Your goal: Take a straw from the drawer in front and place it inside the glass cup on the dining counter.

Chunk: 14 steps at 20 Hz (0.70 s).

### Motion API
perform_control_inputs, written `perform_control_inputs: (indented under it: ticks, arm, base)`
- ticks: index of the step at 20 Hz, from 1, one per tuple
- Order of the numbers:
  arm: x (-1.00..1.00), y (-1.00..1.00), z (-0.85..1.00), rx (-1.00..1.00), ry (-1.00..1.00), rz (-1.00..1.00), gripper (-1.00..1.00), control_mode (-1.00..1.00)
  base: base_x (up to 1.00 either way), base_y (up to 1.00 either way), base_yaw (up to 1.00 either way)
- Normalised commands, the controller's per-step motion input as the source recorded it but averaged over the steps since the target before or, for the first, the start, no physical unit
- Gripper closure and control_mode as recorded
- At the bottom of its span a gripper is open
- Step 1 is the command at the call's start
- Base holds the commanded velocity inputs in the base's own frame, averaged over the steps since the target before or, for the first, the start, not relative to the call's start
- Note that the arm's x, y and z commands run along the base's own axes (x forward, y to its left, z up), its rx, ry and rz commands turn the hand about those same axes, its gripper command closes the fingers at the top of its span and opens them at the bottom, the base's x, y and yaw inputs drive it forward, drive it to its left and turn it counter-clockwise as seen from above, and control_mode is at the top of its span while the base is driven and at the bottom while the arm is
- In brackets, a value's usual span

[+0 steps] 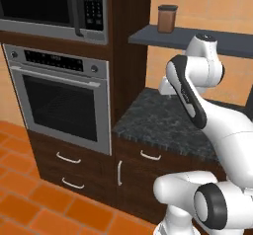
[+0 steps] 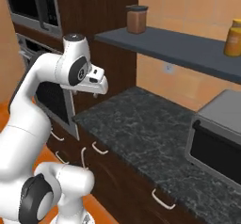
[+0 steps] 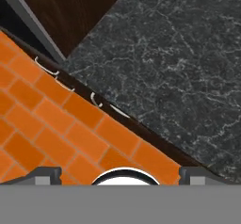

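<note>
The arm rises from the base, bends back at a folded elbow and climbs to a rounded wrist joint at its highest point. From there the hand turns over and points downward, with the gripper (image 3: 120,174) hanging in the air above the front edge of the dark speckled countertop (image 3: 179,53). It is well apart from the stone and touches nothing.

In the hand view the two finger tips (image 3: 45,173) stand wide apart at opposite sides of the frame. The jaws are spread and there is nothing between them, so the gripper is released and empty.

Straight below the gripper, the counter's edge runs at a slant. The black stone lies on the far side of it and the orange tiled floor (image 3: 56,133) on the near side.

The drawer (image 1: 158,153) sits just under that edge, below the gripper and slightly toward the base. Its dark brown front is flush with the cabinet and shut, and it carries a slim curved silver handle (image 1: 149,155). Whether this is the one that holds the straw cannot be told.

To the gripper's left, a steel oven (image 1: 64,100) is set into a tall dark cabinet with a microwave (image 1: 49,7) above it. Two smaller drawers lie beneath the oven.

Above and beyond the gripper runs a grey shelf (image 2: 179,49) with a brown jar (image 2: 136,20) on it. Well off to the right on the same shelf stands a yellow-orange container (image 2: 234,37).

Far to the gripper's right, a grey toaster oven (image 2: 219,133) stands on the countertop
</note>
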Motion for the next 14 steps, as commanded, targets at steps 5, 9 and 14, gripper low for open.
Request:
perform_control_inputs:
  ticks: [5, 9, 14]
  arm:
    - [0.0, 0.0, 0.0, 0.0, 0.0, 0.0, -1.0, 1.0]
    - [0.0, 0.0, 0.0, 0.0, 0.0, 0.0, -1.0, 1.0]
    - [0.0, 0.0, 0.0, 0.0, 0.0, 0.0, -1.0, 1.0]
  base:
    - [-0.01, -0.75, 0.5]
    - [0.0, -0.78, 0.51]
    - [-0.01, -0.75, 0.49]
